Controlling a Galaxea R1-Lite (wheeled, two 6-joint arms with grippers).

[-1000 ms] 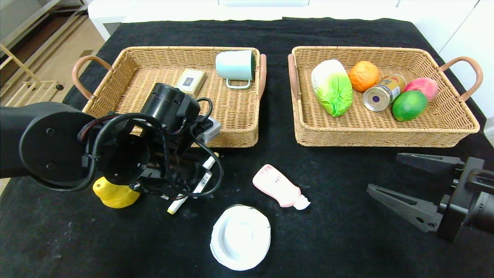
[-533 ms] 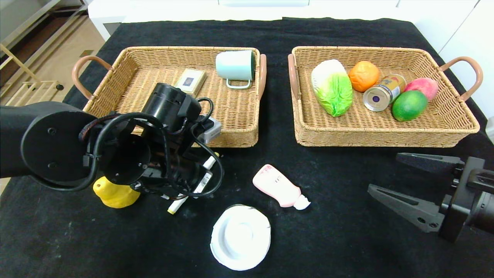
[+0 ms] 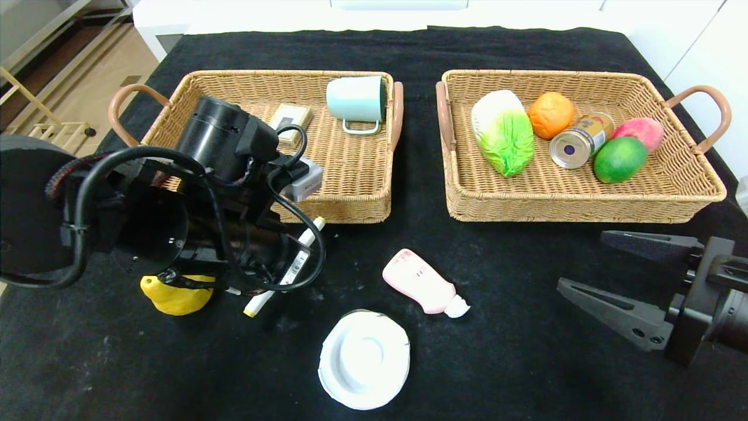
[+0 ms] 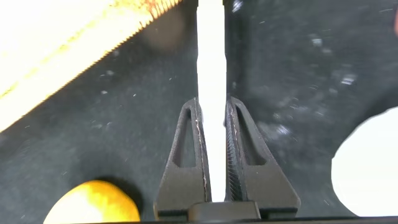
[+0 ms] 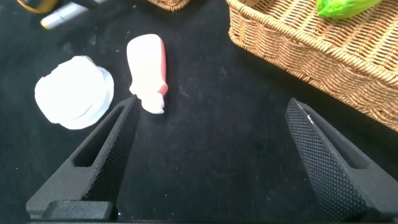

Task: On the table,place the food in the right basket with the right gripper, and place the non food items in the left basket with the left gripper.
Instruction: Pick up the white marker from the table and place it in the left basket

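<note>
My left gripper [image 4: 211, 102] is shut on a white marker pen [image 4: 211, 62], holding it just above the black cloth in front of the left basket [image 3: 350, 206]. In the head view the arm hides the fingers, and the marker [image 3: 292, 266] sticks out on both sides. A yellow fruit [image 3: 172, 295] lies beside the left arm. A pink bottle [image 3: 422, 282] and a white lid [image 3: 363, 358] lie on the cloth. My right gripper [image 3: 582, 261] is open and empty at the front right, below the right basket [image 3: 584, 210].
The left basket holds a pale green mug [image 3: 355, 99] and a small box [image 3: 290, 117]. The right basket holds a cabbage [image 3: 502, 131], an orange [image 3: 551, 114], a can [image 3: 581, 140], a peach [image 3: 640, 131] and a green fruit [image 3: 619, 159].
My left arm has risen, carrying the marker with it. The right arm has not moved.
</note>
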